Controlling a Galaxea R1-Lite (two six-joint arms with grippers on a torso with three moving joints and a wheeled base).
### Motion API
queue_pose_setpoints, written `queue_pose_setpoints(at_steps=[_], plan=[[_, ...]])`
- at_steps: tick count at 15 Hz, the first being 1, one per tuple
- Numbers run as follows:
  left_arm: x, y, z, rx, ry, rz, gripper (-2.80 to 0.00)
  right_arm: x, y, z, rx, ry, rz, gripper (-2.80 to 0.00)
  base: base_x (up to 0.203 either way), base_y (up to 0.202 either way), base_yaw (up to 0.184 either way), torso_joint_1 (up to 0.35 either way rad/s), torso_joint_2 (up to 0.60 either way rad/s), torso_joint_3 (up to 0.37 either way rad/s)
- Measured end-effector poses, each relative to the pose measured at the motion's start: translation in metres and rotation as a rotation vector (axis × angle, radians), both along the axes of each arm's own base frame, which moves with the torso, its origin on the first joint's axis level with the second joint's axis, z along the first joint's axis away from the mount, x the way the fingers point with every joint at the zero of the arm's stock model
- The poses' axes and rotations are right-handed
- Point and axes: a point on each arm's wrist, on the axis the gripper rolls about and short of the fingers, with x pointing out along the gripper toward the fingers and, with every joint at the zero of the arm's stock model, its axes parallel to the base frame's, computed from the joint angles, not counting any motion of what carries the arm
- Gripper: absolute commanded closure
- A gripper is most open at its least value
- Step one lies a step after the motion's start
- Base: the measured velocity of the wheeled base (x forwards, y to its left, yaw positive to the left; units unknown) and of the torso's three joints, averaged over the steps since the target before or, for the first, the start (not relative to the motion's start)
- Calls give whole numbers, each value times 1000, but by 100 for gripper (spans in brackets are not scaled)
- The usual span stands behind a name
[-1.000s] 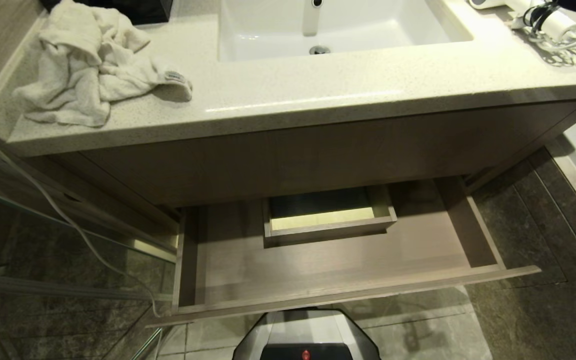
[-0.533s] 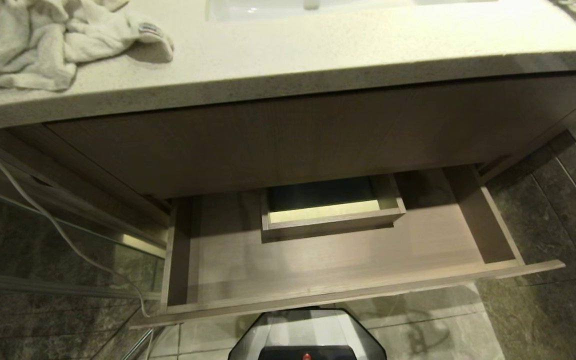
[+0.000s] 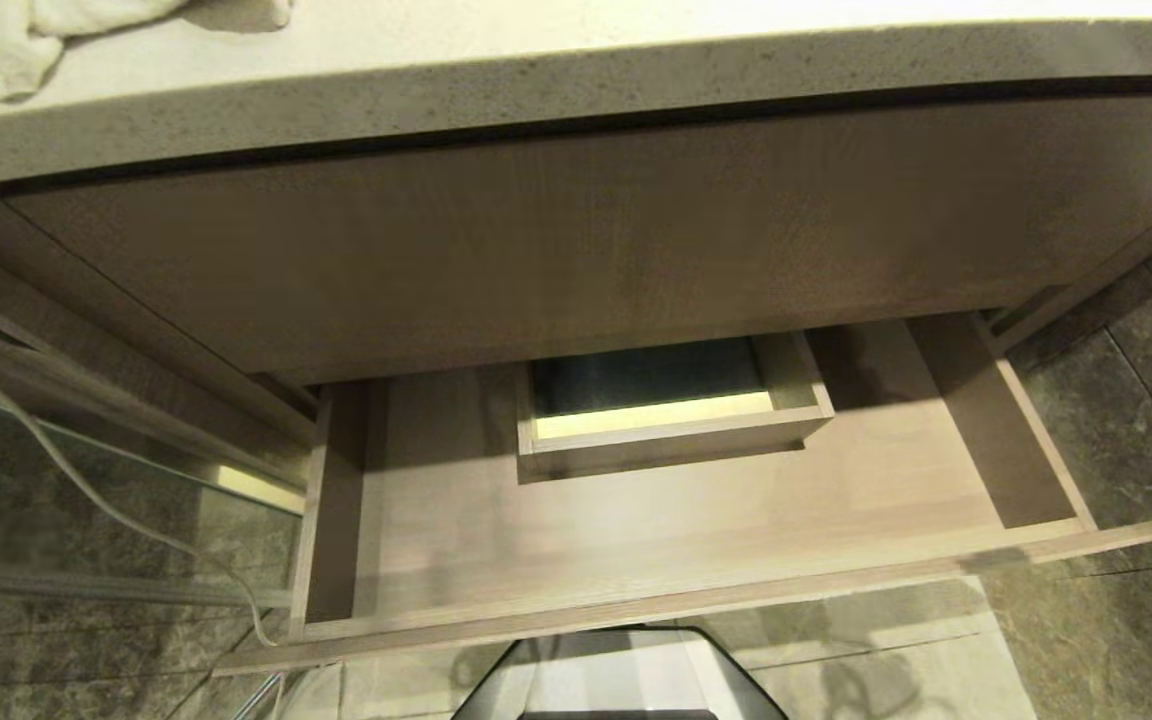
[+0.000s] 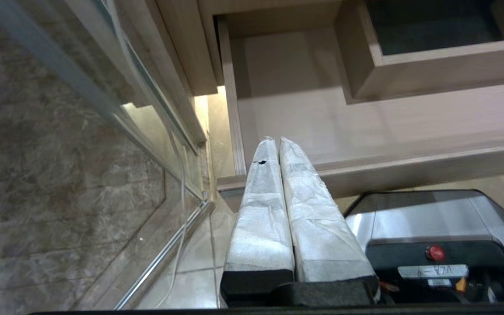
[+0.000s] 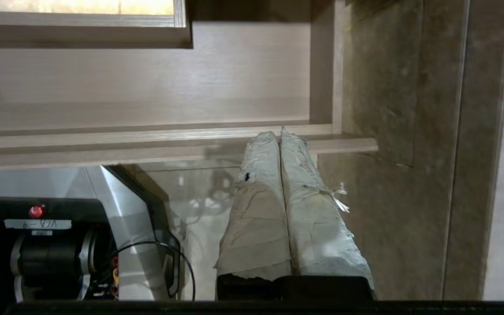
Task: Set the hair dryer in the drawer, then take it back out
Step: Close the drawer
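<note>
While the drawer (image 3: pixel 676 520) stands pulled open and holds nothing, both jaws are pressed together empty; the hair dryer is out of sight.

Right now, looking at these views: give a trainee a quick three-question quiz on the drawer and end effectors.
1. True or false: the drawer is pulled open.
2. What lies inside the drawer? A) hair dryer B) towel C) nothing visible
3. How do the left end effector and right end effector stand?

Key: 1 true. 2 C. 3 both shut and holding nothing, near the drawer's front.
</note>
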Motion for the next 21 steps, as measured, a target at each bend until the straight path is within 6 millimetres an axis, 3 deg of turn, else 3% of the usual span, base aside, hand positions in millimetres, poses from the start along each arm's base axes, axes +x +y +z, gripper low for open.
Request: queue_pose_setpoints(at_steps=[10, 21], plan=[[0, 0, -1, 0, 4, 0, 0, 6, 0, -7, 20, 43, 11, 0, 0, 0, 0, -34, 371, 355], [0, 0, -1, 0, 4, 0, 0, 13, -1, -9, 28, 69, 20, 0, 0, 0, 0, -53, 314, 241]])
